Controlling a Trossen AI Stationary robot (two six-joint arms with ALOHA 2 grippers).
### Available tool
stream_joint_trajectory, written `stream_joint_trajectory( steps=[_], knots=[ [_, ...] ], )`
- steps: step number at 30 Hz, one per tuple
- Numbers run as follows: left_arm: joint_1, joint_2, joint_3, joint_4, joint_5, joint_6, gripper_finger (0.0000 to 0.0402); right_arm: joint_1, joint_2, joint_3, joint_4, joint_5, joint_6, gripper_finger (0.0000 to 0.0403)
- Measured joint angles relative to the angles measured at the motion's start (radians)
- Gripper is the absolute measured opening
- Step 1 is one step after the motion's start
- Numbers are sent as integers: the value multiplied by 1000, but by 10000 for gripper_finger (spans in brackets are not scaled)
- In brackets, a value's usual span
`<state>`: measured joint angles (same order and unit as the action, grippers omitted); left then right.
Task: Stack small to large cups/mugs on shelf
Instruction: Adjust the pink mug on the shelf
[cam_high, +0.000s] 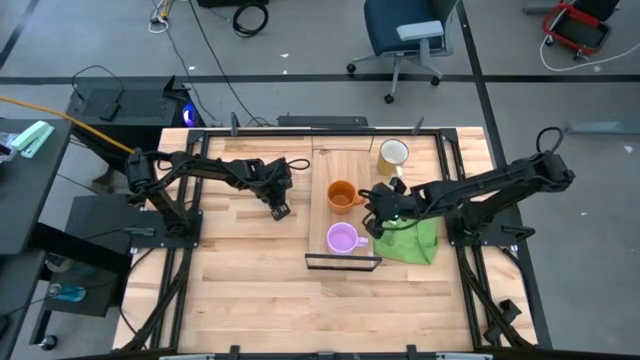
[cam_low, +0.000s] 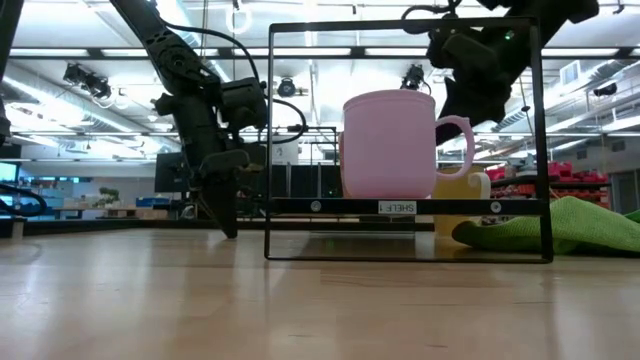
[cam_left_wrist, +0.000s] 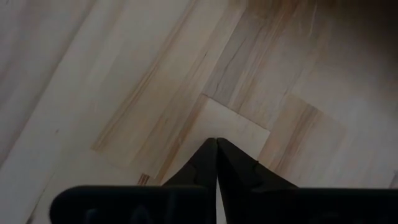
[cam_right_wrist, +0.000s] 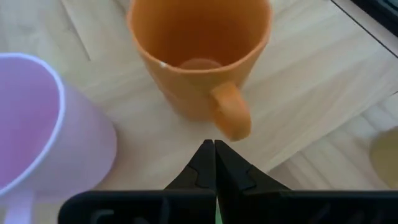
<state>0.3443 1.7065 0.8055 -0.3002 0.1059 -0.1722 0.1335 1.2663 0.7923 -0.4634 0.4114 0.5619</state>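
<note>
Three mugs stand upright on their bases, two on the light-wood shelf (cam_high: 322, 170) and one on the table just right of it. The light-purple mug (cam_high: 342, 238) is at the near end by the black frame (cam_high: 343, 262). The orange mug (cam_high: 341, 194) is in the middle, the pale yellow-cream mug (cam_high: 393, 154) at the far right. My right gripper (cam_high: 371, 215) is shut and empty, hovering just right of the orange mug's handle (cam_right_wrist: 231, 116). My left gripper (cam_high: 279, 211) is shut and empty over the bare tabletop, left of the shelf.
A green cloth (cam_high: 412, 238) lies on the table under my right arm, right of the shelf. The black frame stands upright at the shelf's near end. Bare tabletop lies to the left and near side.
</note>
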Motion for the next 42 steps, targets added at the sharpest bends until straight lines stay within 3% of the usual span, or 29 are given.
stream_joint_trajectory(
  steps=[9,15,25,35,42],
  knots=[
    [0,0,0,1,0,1,23,50,-44,0,-12,-100,24,0],
    [0,0,0,0,0,2,11,139,-101,1,-86,-98,128,0],
    [0,0,0,2,0,1,26,216,-70,1,-85,-129,160,0],
    [0,0,0,5,0,0,11,225,-64,1,-41,-216,158,0],
    [0,-1,0,9,0,0,23,218,-30,1,-13,-249,135,0]
  ],
)
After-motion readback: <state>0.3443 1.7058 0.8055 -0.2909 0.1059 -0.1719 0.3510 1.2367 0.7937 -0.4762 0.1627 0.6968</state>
